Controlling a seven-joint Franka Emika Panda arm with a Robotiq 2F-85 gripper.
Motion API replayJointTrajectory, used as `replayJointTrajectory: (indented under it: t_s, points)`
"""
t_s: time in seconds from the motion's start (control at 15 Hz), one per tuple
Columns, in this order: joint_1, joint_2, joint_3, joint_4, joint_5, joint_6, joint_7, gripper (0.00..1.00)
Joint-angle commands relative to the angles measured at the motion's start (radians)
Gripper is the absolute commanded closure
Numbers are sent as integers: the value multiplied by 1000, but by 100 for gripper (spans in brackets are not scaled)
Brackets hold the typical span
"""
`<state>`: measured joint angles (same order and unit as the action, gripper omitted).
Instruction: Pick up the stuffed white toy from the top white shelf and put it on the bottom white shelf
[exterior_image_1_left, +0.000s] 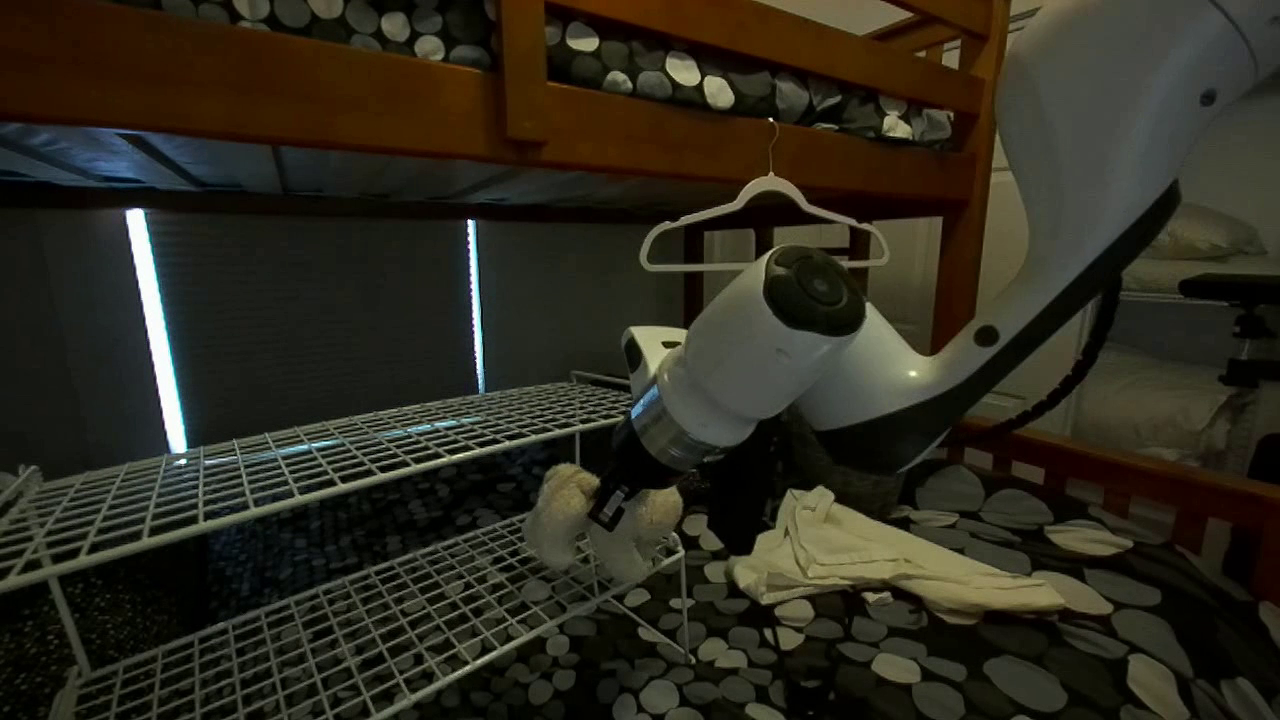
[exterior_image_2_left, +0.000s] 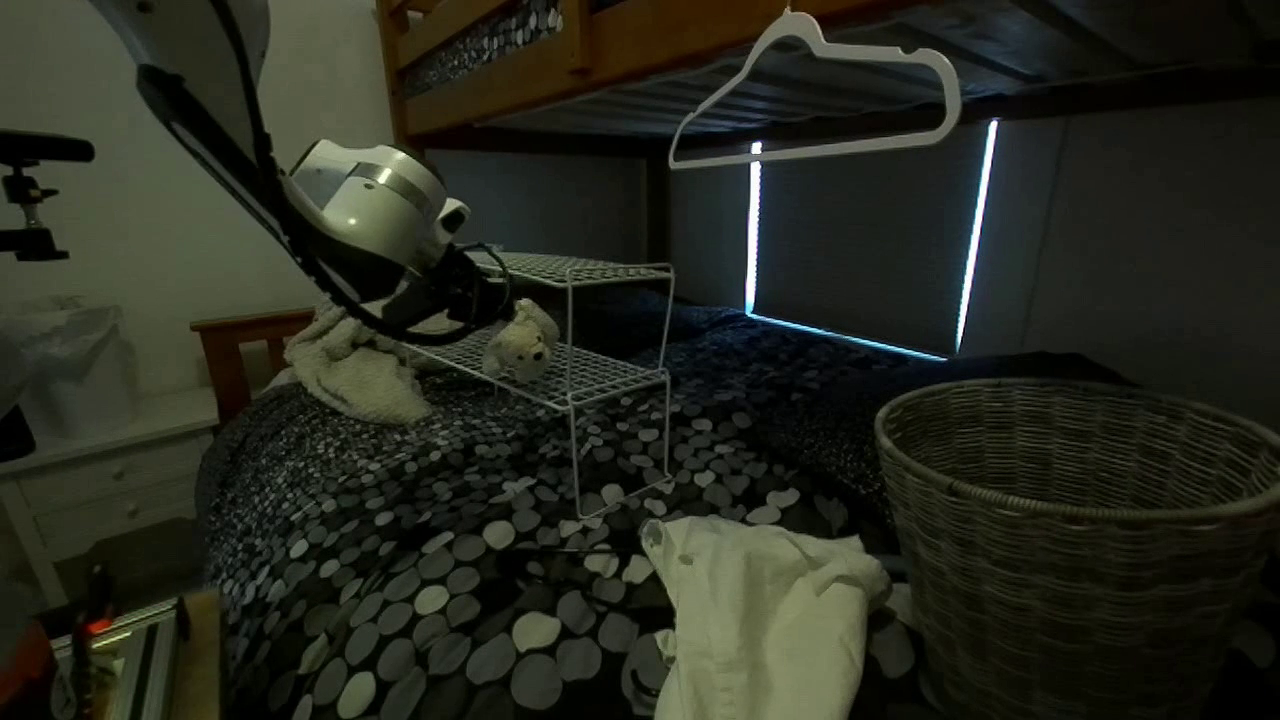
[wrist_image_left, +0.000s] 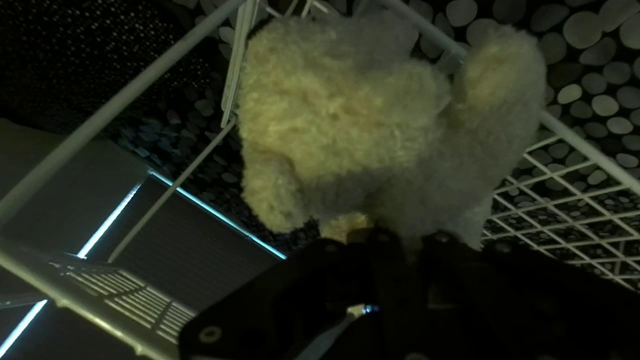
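Dim and bed-like, the worktop (exterior_image_2_left: 430, 600) is dark fabric printed with grey and white pebble shapes. Soft and round-limbed, the stuffed white toy (exterior_image_2_left: 522, 345) has matted, fluffy pile and a dark nose. It is gripped by the end effector (wrist_image_left: 407, 245), whose jaws are pinched on its body, plush bulging out on both sides of them. It is held below the level of the top white shelf (exterior_image_1_left: 340, 450), over the long rail of the bottom white shelf (exterior_image_1_left: 350, 625), near that shelf's end; whether it touches the wires cannot be told. Both shelves are slim wire grids, with open air between them running lengthwise and a thin corner post (exterior_image_2_left: 570, 335) near the toy. Farther out, a smooth white hanger (exterior_image_2_left: 830, 150) hangs by the wooden bunk (exterior_image_1_left: 300, 85), and rumpled white cloth (exterior_image_2_left: 765, 610) rests beside a round woven basket (exterior_image_2_left: 1060, 590).
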<state>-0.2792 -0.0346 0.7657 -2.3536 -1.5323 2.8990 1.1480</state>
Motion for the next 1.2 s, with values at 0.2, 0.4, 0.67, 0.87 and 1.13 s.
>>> replayJointTrajectory:
  t_s: [0.2, 0.4, 0.67, 0.87, 1.13]
  points:
    - [24, 222, 4, 118, -320, -137, 194, 98]
    - [32, 296, -1, 154, -425, -176, 235, 98]
    - [31, 359, -3, 176, -421, -168, 211, 60]
    - [31, 371, -1, 182, -388, -159, 186, 37]
    - [139, 313, -113, 176, -333, -134, 178, 6]
